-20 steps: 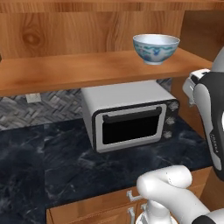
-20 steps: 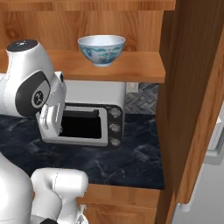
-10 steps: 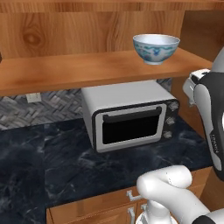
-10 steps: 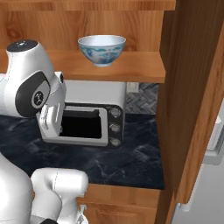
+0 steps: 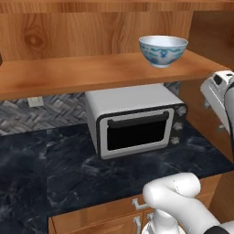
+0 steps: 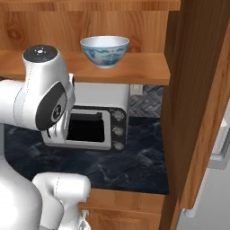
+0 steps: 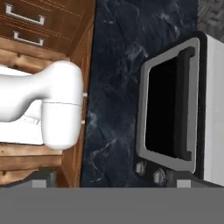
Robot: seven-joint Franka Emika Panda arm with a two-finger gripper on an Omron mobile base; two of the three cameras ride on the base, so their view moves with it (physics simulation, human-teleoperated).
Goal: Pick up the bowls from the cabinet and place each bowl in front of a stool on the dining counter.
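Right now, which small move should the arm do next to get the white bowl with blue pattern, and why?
Probably raise the hand and turn it up toward the brown wooden shelf. The deep white bowl with blue patterning sits there untouched, above the silver toaster oven. The hand view looks down on the oven door and the black marble countertop, so the open tool is aimed well below the bowl.

Base views flank toaster oven (image 5: 136,123); hand view overhead
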